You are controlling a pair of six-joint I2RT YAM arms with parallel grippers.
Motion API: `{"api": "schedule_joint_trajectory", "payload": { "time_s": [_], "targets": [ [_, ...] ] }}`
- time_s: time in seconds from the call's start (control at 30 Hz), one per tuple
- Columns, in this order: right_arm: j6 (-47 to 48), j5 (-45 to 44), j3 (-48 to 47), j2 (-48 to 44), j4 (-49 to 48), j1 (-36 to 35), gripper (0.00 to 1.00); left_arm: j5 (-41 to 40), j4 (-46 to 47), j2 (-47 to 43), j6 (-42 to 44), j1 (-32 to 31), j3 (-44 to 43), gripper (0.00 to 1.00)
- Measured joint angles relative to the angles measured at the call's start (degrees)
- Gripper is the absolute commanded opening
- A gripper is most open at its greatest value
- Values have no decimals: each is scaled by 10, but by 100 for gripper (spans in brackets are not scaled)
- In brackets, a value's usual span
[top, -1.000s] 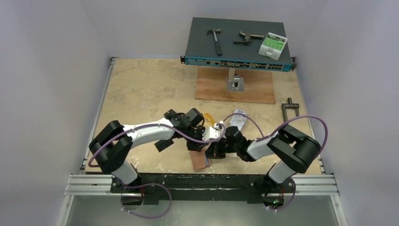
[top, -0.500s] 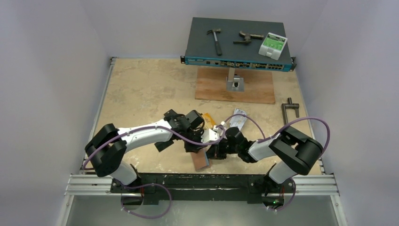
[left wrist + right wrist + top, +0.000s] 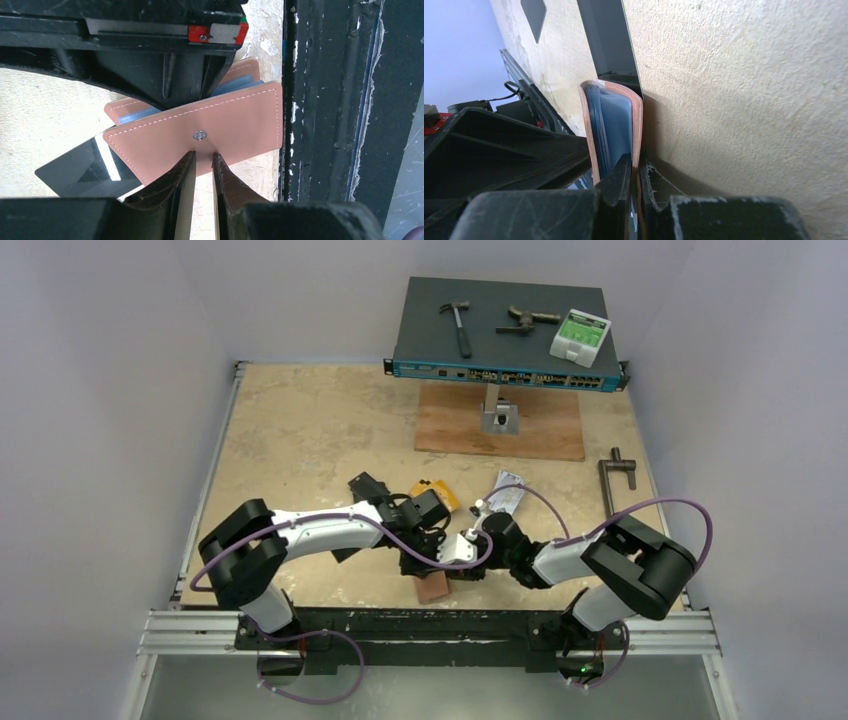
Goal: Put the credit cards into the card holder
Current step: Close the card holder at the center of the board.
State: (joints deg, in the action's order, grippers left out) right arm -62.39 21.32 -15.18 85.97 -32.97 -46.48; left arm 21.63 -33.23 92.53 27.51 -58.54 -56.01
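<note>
The salmon-pink card holder (image 3: 432, 586) lies partly open near the table's front edge. In the left wrist view its top flap (image 3: 225, 125) faces me, snap stud showing, blue sleeves behind. My left gripper (image 3: 203, 154) is nearly shut, its tips at the flap's lower edge (image 3: 418, 562), with the flap and, below it, table showing in the slit. My right gripper (image 3: 635, 162) is shut on the card holder's lower wall (image 3: 637, 110), from the right (image 3: 452, 572). A black card (image 3: 75, 170) lies partly under the holder (image 3: 606, 40). An orange card (image 3: 438, 492), a silver-grey card (image 3: 505, 498) and another black card (image 3: 366, 483) lie behind.
The black front rail (image 3: 325, 120) runs right beside the holder. A network switch (image 3: 505, 335) carrying a hammer and other tools stands at the back on a post over a wooden board (image 3: 500, 420). A metal tool (image 3: 618, 475) lies at the right edge.
My left gripper has moved toward the front edge, down onto the card holder, uncovering the orange card. My right gripper has stayed on the holder, shifting slightly.
</note>
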Motion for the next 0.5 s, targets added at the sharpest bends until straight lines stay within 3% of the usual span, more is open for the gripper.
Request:
{"api": "schedule_joint_trajectory", "payload": {
  "time_s": [0.27, 0.5],
  "targets": [
    [-10, -6, 8, -25, -1, 0, 45, -14, -15, 20, -14, -7, -23, 18],
    [-4, -47, 12, -115, 95, 1, 51, -27, -35, 30, -14, -13, -36, 18]
  ]
}}
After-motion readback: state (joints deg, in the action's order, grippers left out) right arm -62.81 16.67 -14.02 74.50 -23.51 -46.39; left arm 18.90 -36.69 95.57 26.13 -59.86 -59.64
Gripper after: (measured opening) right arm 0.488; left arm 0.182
